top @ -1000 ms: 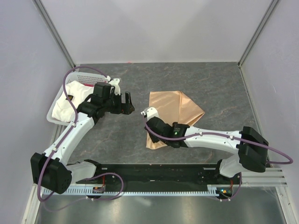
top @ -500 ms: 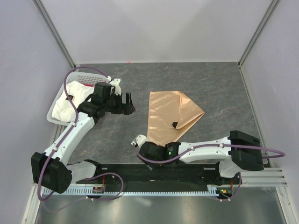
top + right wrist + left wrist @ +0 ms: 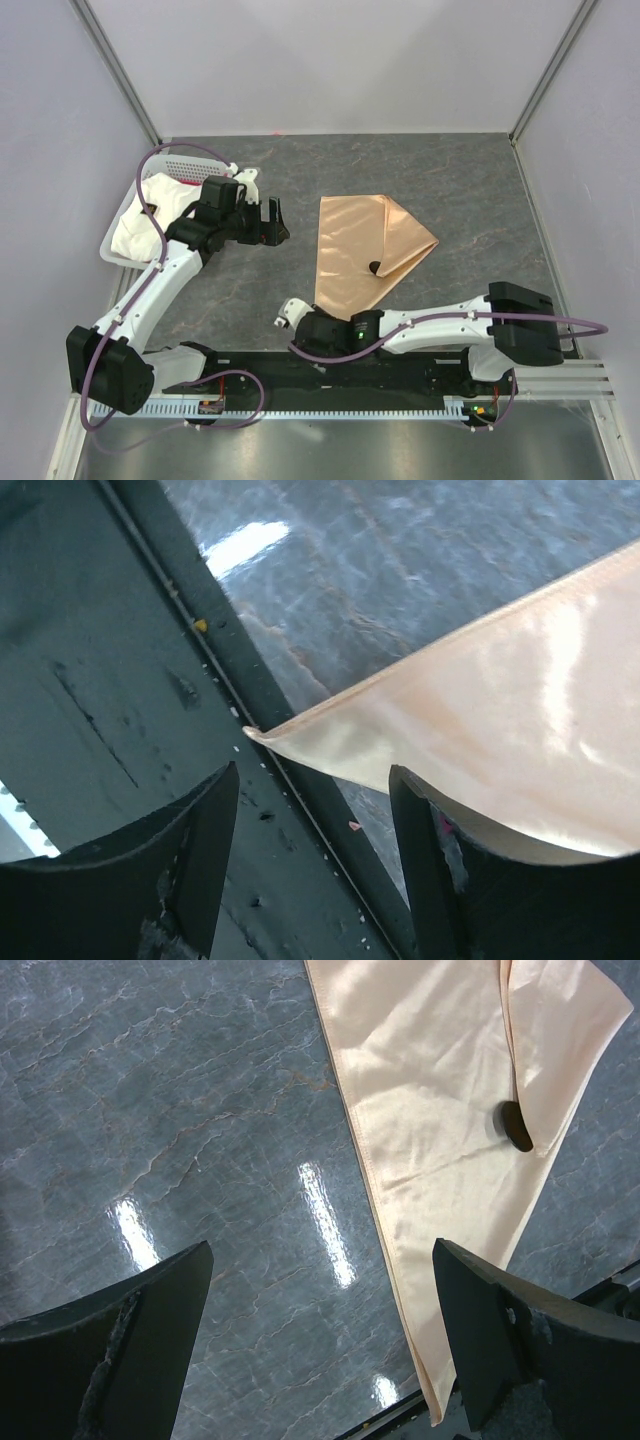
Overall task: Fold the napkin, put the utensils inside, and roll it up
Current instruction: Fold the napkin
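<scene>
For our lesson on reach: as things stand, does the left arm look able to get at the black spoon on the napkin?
Probably yes: the open left hand hangs beside the napkin, with nothing standing between it and the spoon.

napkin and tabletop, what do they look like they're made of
The napkin looks like thin satin-type cloth: soft sheen, stitched hem, limp folds. The table looks like polished grey stone or a stone-print laminate: pale veins, sharp lamp reflections; which one, I cannot tell.
</scene>
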